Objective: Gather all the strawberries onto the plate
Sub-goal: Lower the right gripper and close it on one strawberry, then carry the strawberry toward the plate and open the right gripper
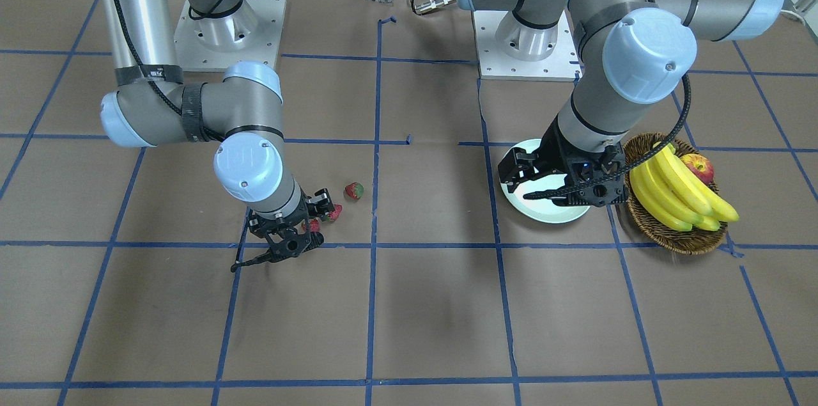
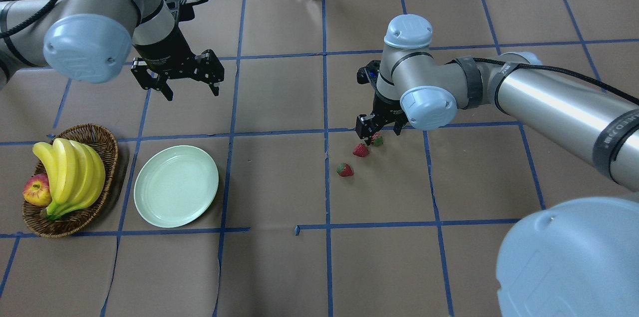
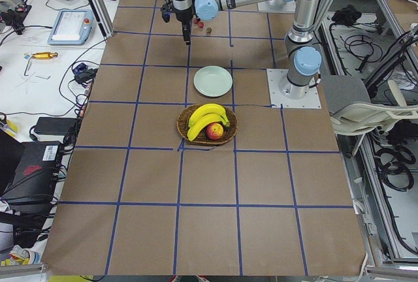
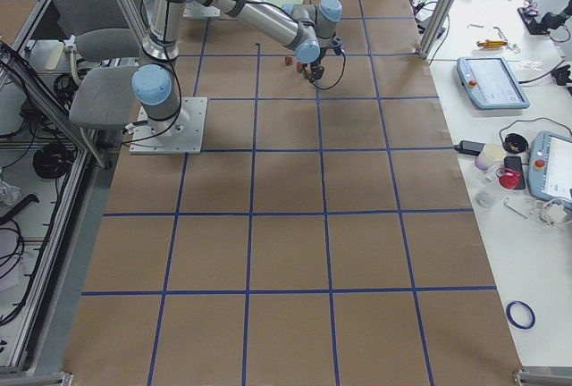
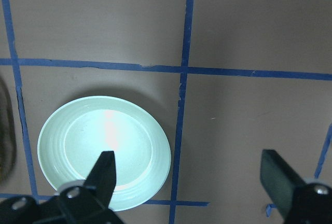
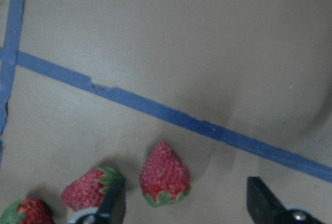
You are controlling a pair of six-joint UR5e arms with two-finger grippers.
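Observation:
Three strawberries lie close together on the brown table: one (image 2: 377, 140) right under my right gripper, one (image 2: 360, 150) beside it, one (image 2: 344, 169) a little nearer. My right gripper (image 2: 379, 131) is open and low over them. In the right wrist view one strawberry (image 6: 165, 175) lies between the fingers (image 6: 111, 208), with the second (image 6: 91, 193) and third (image 6: 26, 213) to its left. The pale mint plate (image 2: 175, 185) is empty. My left gripper (image 2: 177, 80) is open and empty, hovering beyond the plate, which shows below it in the left wrist view (image 5: 106, 151).
A wicker basket (image 2: 107, 147) with bananas (image 2: 70, 174) and an apple (image 2: 36, 190) stands just left of the plate. Blue tape lines grid the brown table. Both arm bases sit at the robot's edge of the table (image 1: 227, 29).

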